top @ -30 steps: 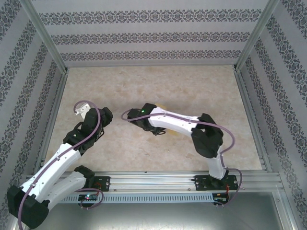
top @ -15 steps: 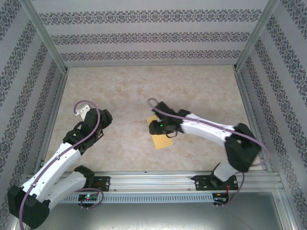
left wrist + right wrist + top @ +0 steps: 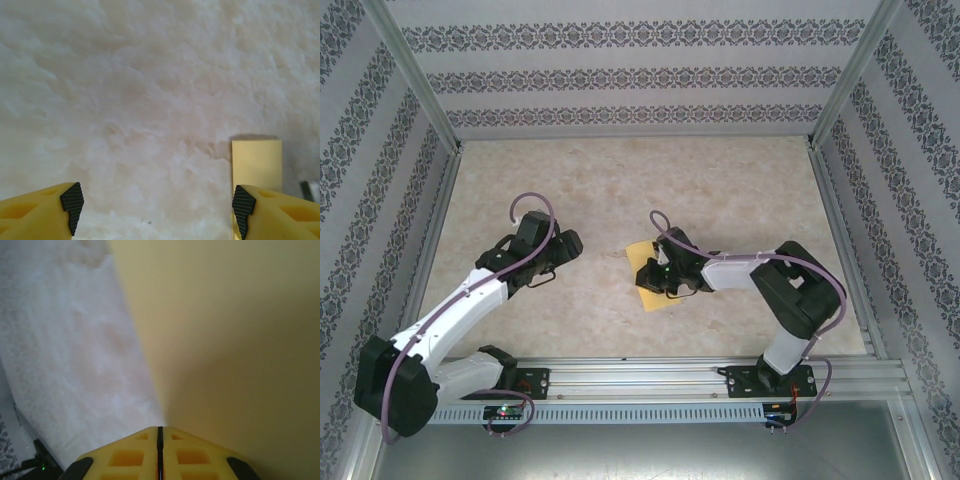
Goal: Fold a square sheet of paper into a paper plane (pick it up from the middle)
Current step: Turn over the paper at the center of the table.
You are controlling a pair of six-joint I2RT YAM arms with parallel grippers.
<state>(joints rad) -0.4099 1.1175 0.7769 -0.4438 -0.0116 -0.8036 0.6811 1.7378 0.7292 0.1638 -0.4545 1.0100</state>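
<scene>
The yellow sheet of paper (image 3: 657, 296) lies flat on the table as a narrow rectangle, near the middle. My right gripper (image 3: 658, 276) is on top of it, shut. In the right wrist view its fingertips (image 3: 160, 430) press together at the paper's (image 3: 235, 335) left edge, and nothing shows between them. My left gripper (image 3: 572, 243) is open a little to the left of the paper, apart from it. In the left wrist view the paper (image 3: 256, 161) sits just beyond the right fingertip (image 3: 243, 205), and the left gripper (image 3: 156, 210) has only bare table between its fingers.
The marbled tabletop (image 3: 620, 180) is boxed in by patterned walls and aluminium posts (image 3: 415, 75). A metal rail (image 3: 650, 375) with both arm bases runs along the near edge. Purple cables loop off each wrist.
The right gripper has slid nearer, uncovering the paper's far end, and ends shut on top of it. The left arm has reached right, closer to the paper.
</scene>
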